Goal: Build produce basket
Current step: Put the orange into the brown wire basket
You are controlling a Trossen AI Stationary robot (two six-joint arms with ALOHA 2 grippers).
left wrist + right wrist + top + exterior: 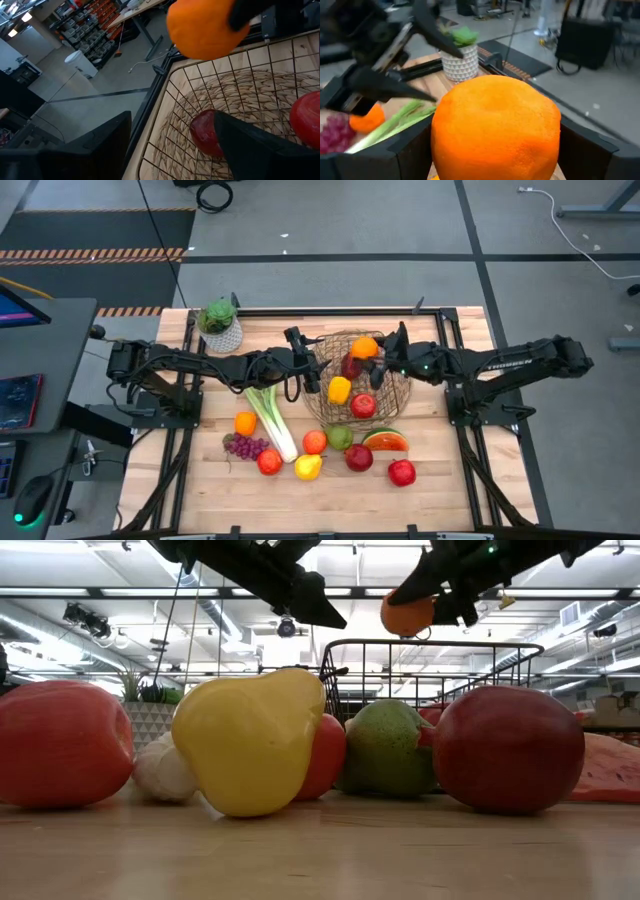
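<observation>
Above the far rim of the basket [352,375], the right end effector [380,358] pinches an orange [365,346], its dark fingers pressed against both sides of the fruit; in the right wrist view the orange fills most of the picture and hides what lies under it. The left end effector [310,370] hangs at the basket's left edge with its fingers spread and nothing between them, one finger crossing in front of a dark red apple [205,132] inside the wire bowl. Also in the basket are a yellow pepper [340,389] and a red apple [363,405]. On the counter [440,480] near the basket's front lie a watermelon slice [385,441], a green pear [340,437], more red apples, a yellow pear [308,467], purple grapes [247,446] and a leek [270,418]. In the low view this fruit blocks most of the basket. A potted plant [219,325] stands at the far left corner. The counter's front right stretch lies open.
</observation>
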